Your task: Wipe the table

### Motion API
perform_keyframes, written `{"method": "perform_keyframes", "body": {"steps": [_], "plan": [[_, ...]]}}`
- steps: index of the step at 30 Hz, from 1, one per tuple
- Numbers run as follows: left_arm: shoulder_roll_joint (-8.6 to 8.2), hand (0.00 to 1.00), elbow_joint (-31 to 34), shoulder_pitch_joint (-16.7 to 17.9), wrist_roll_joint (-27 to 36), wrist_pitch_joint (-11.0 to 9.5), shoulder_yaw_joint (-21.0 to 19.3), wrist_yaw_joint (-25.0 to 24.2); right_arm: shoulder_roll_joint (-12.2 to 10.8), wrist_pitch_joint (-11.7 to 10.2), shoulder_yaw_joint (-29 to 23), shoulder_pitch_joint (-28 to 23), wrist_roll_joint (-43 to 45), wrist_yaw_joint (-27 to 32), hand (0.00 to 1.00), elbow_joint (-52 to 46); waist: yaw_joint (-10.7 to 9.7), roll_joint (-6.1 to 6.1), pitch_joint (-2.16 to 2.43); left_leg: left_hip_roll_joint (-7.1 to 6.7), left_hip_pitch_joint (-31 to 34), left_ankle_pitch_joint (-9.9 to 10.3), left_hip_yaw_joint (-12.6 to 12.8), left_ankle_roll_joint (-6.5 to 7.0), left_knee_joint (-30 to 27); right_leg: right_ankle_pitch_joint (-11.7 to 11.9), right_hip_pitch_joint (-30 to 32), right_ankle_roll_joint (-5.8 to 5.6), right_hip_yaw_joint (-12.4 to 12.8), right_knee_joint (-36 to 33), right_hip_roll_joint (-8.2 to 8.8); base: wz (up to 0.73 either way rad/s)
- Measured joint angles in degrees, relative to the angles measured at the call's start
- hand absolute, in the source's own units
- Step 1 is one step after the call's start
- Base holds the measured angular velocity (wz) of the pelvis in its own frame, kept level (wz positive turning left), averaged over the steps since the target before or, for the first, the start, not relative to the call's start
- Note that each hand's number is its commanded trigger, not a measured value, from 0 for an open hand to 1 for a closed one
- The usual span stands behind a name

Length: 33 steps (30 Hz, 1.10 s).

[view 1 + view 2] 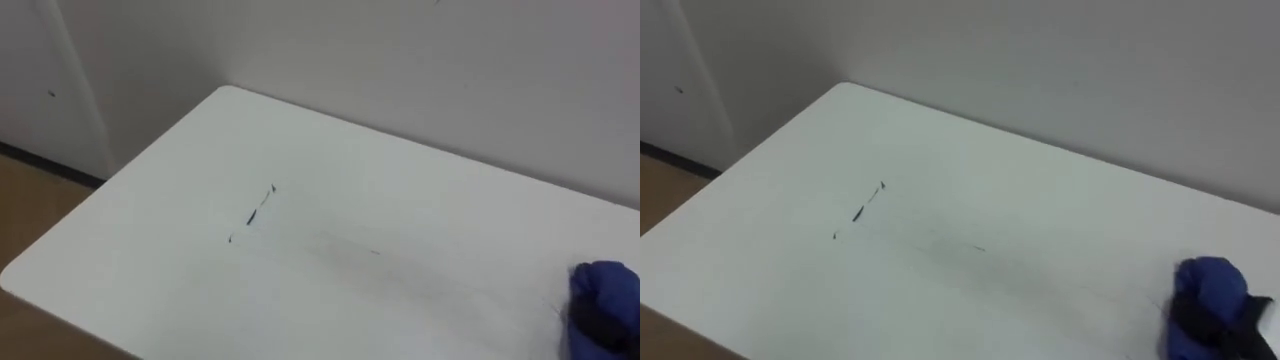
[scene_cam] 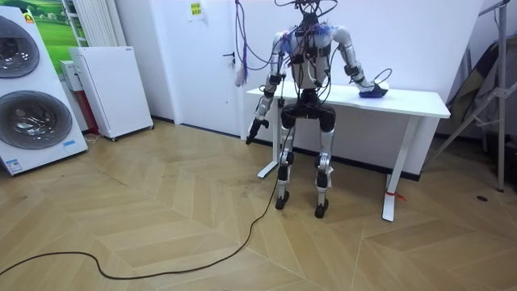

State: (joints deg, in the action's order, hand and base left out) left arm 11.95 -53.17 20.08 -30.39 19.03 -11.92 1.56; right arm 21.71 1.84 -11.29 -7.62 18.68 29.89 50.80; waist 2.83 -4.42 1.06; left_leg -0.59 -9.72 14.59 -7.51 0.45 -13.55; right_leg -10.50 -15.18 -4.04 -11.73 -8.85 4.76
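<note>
Both eye views sit on the head, close in, and we look down at an angle on the table's [image 1: 400, 200] left end: corner at upper left, wall [image 1: 400, 60] across the top. From the room view, metres behind the robot, we face the same table and wall.

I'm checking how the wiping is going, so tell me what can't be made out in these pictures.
- Right hand: cut off by the right eye view's lower edge and partly covered by the blue cloth, so its hold is unclear.
- Left hand: hangs beside the table, too small in the room view to read.
- Dark marks: too small and thin to tell what made them.
</note>
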Motion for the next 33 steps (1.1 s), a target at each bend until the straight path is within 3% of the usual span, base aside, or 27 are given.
{"method": "perform_keyframes", "body": {"steps": [2, 6, 8, 11, 12, 13, 15, 18, 21, 23, 26, 29, 32, 33], "plan": [[-0.18, 0.00, -0.09, -1.75, 1.11, -0.80, 0.14, 0.04, -0.22, 0.41, -0.11, 0.22, 0.09, -0.03, 1.00, -0.11, 0.10, 0.04, 0.03, -0.03, -0.25, 0.23, 0.66, 0.11, -0.08, 0.02, -0.08, 0.01, 0.21, 0.04, 0.05, -0.24], [-0.53, 0.00, -0.15, -3.77, 2.63, -0.78, 4.54, 0.99, -1.93, 5.79, 2.55, 3.86, 0.22, 0.15, 1.00, -2.97, 2.33, 0.98, 0.17, 0.39, -1.18, 0.28, 2.86, 0.09, 0.46, 0.08, 0.64, 0.10, 1.19, 0.02, -0.25, -0.50], [-1.47, 0.00, -1.67, -5.82, 2.77, -0.57, 7.62, 1.87, -3.59, 9.83, 7.04, 6.53, 0.39, -0.03, 1.00, -6.55, 3.60, 1.81, -0.03, 1.12, -1.26, 0.25, 3.43, -0.05, 0.98, 0.89, 2.39, 0.99, 3.52, -0.17, -1.37, -0.83], [-2.42, 0.00, -3.02, -7.38, 2.88, -0.42, 8.88, 1.95, -7.45, 13.37, 15.73, 7.72, 2.66, -3.69, 1.00, -16.45, 4.62, 2.01, -0.21, 2.16, -1.00, 0.59, 3.42, -0.76, 0.99, 1.52, 4.10, 1.91, 3.93, -0.96, -2.78, -0.48], [-2.61, 0.00, -2.97, -7.64, 2.88, -0.33, 8.93, 1.95, -8.28, 13.32, 17.33, 8.35, 3.50, -4.61, 1.00, -17.55, 4.84, 2.00, -0.26, 2.25, -0.87, 0.65, 3.30, -0.96, 0.99, 1.58, 4.33, 2.02, 3.97, -0.89, -2.95, -0.14], [-2.89, 0.00, -2.75, -8.06, 2.86, -0.16, 9.63, 1.86, -9.92, 13.04, 20.71, 10.17, 5.07, -6.67, 1.00, -18.90, 4.95, 1.96, -0.78, 2.27, -0.69, 0.60, 2.74, -1.24, 0.99, 1.58, 4.38, 2.18, 3.87, -0.86, -3.09, 0.08], [-3.43, 0.00, -0.49, -7.49, 2.84, 0.31, 10.39, 1.18, -11.22, 12.66, 23.56, 12.64, 6.45, -9.82, 1.00, -20.23, 6.20, 2.15, -0.96, 2.11, 0.47, 0.11, 2.43, -0.95, 0.94, 1.41, 5.20, 2.37, 3.78, -0.70, -2.96, 0.18], [-2.98, 0.00, 0.16, -4.88, 2.94, 0.78, 10.21, 1.13, -10.82, 11.49, 23.71, 13.14, 7.84, -10.69, 1.00, -19.57, 6.93, 2.10, -1.04, 1.74, 0.66, -0.25, 1.91, -0.80, 1.27, 1.17, 5.01, 2.06, 3.52, -0.48, -2.62, 0.22], [-1.84, 0.00, -0.01, -0.89, 3.30, 1.50, 9.29, 0.56, -7.92, 6.67, 22.37, 10.77, 8.48, -8.63, 1.00, -16.06, 5.03, 1.35, -1.01, 1.05, 0.38, -0.39, 0.31, -0.52, 1.18, 0.98, 3.32, 1.76, 1.91, 0.33, -1.94, 0.52], [-1.44, 0.00, -0.30, 0.42, 2.07, 1.15, 6.73, 0.04, -5.88, 2.04, 16.04, 5.69, 8.50, -5.06, 1.00, -13.04, 2.19, 1.08, -0.90, 0.65, -0.33, -0.64, 1.57, -0.08, 0.98, 0.98, 1.42, 1.74, 1.45, 0.15, -1.10, 0.99], [-0.35, 0.00, -0.68, 0.59, 2.03, 0.46, 3.00, -0.57, -5.00, -1.05, 8.33, 1.25, 7.74, -1.46, 1.00, -9.46, 1.89, 0.86, -0.43, 0.68, -1.05, -0.75, 3.00, 0.27, 1.81, 0.84, 1.18, 1.44, 2.00, -0.98, -0.70, 0.31], [0.78, 0.00, 0.08, -0.29, 1.62, -0.15, 0.69, -0.97, -4.39, -1.82, 5.04, -0.33, 6.34, -0.58, 1.00, -6.51, 1.34, 0.27, -0.03, 0.60, -1.19, -0.66, 3.75, 0.42, 1.61, 0.91, 0.64, 1.33, 0.99, -0.94, -0.49, -0.07], [0.49, 0.00, 0.01, -2.43, 1.32, -1.60, 1.59, -0.86, -4.11, -1.43, 4.75, -0.21, 6.48, -0.49, 1.00, -5.42, 1.07, 1.06, 0.43, 0.57, -2.07, -0.02, 4.65, 0.94, 0.71, 0.90, -0.11, 1.30, 1.11, -1.29, -0.34, -0.16], [0.31, 0.00, -0.03, -3.30, 1.48, -2.09, 2.89, -0.47, -4.09, -0.57, 5.63, 0.52, 6.42, -0.45, 1.00, -5.40, 1.51, 1.31, 0.38, 0.64, -2.57, 0.02, 5.62, 0.99, 0.77, 0.70, 0.15, 0.99, 1.48, -2.02, -0.23, -0.38]]}}
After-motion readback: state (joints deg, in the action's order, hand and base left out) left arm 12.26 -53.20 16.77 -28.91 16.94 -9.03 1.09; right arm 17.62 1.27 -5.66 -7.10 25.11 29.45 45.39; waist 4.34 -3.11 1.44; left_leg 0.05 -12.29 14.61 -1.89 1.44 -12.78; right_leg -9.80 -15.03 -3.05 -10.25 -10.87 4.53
